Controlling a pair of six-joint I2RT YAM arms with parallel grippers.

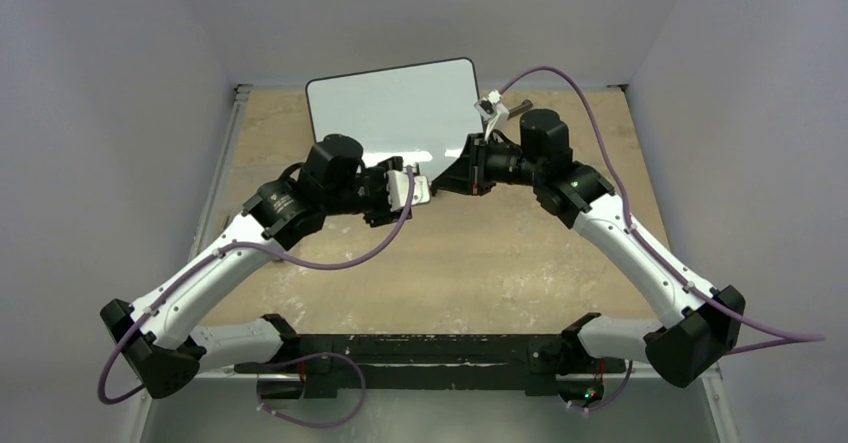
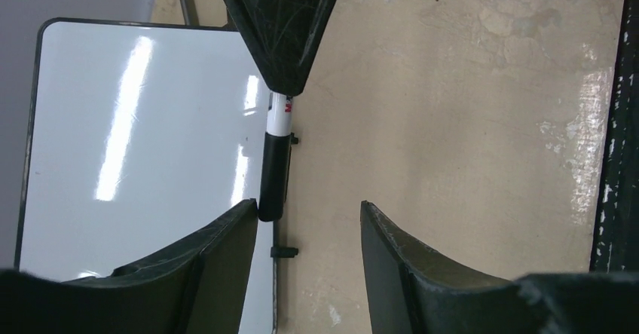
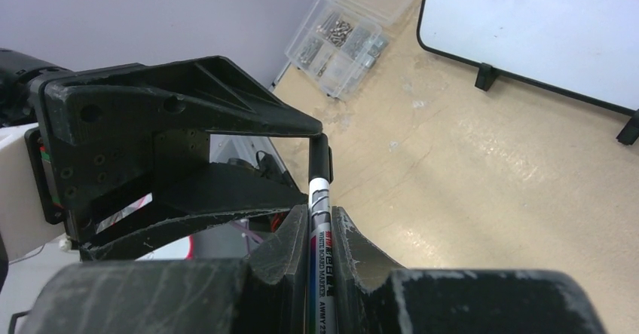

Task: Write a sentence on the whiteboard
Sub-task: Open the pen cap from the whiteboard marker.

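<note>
The whiteboard stands at the back centre of the table, and its face is blank; no sentence shows on it. It also shows in the left wrist view and the right wrist view. My right gripper is shut on a whiteboard marker and holds it level just in front of the board's near edge. The marker's black cap points at my left gripper, which is open. The cap's end touches the tip of its left finger. In the top view the two grippers meet tip to tip.
A clear plastic parts box with small screws lies on the table near its edge. The whiteboard's small black feet rest on the tan tabletop. Purple cables hang off both arms.
</note>
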